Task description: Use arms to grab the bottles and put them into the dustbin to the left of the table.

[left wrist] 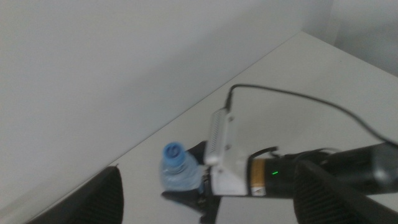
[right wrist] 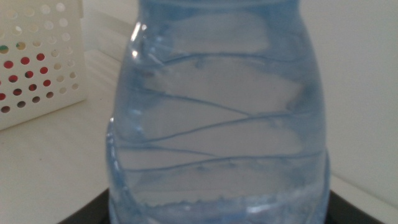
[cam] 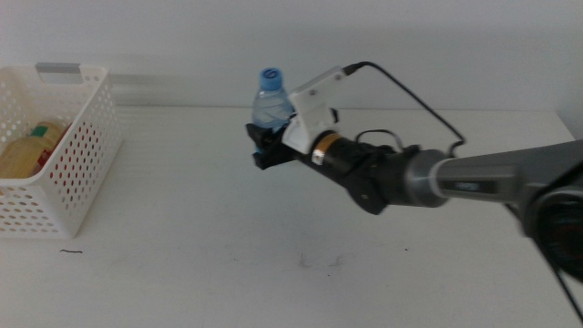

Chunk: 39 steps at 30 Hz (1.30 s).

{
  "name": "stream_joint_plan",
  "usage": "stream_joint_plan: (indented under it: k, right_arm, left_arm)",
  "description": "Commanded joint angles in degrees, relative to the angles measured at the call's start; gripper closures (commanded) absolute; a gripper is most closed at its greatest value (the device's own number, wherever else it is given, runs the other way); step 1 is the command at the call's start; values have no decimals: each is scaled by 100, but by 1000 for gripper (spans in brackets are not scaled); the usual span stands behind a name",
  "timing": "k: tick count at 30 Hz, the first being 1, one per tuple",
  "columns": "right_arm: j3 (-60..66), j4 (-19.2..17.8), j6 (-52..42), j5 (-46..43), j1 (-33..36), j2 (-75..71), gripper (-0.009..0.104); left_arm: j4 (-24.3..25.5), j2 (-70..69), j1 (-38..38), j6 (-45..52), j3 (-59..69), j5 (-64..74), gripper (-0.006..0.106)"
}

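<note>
Right gripper (cam: 264,146) has its jaws clamped low on the small clear blue-capped water bottle (cam: 271,102), upright mid-tabletop (cam: 200,237), probably light, thin-walled and crushable, so a gentle squeeze looks right.

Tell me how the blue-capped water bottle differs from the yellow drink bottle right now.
The water bottle is clear, upright and held in the right gripper above the table. The yellow drink bottle is opaque yellow and lies on its side inside the dustbin. The left gripper waits apart.
</note>
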Motion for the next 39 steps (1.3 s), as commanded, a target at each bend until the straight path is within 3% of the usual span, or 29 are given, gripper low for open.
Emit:
stream_joint_plan:
  k: [1, 5, 8, 10, 15, 23, 28, 32, 39]
  right_arm:
    - [-522, -5, 35, 55, 78, 350, 97]
    - [-1149, -28, 34, 455, 189, 830, 97]
    - [-1286, -10, 164, 441, 241, 975, 87]
    - [-1286, 59, 262, 464, 252, 986, 72]
    - [-1286, 68, 635, 1376, 252, 854, 2]
    - [-1252, 208, 742, 5037, 241, -811, 7]
    - [-1252, 964, 156, 7033, 195, -2377, 7]
    - [-1252, 1844, -631, 7892, 195, -3555, 7]
    - [-1252, 1497, -452, 8477, 195, -4948, 7]
  left_arm:
    - [-17, -16, -7, -46, 0, -76, 7]
    - [-17, -16, -7, -46, 0, -76, 7]
    - [-17, -16, -7, -46, 0, -76, 7]
    - [-17, -16, -7, -46, 0, -76, 7]
    - [-17, -16, -7, -46, 0, -76, 7]
    - [-17, -16, -7, -46, 0, -76, 7]
    - [-17, -16, -7, -46, 0, -76, 7]
    - [-17, -16, -7, -46, 0, -76, 7]
    - [-17, -16, -7, -46, 0, -76, 7]
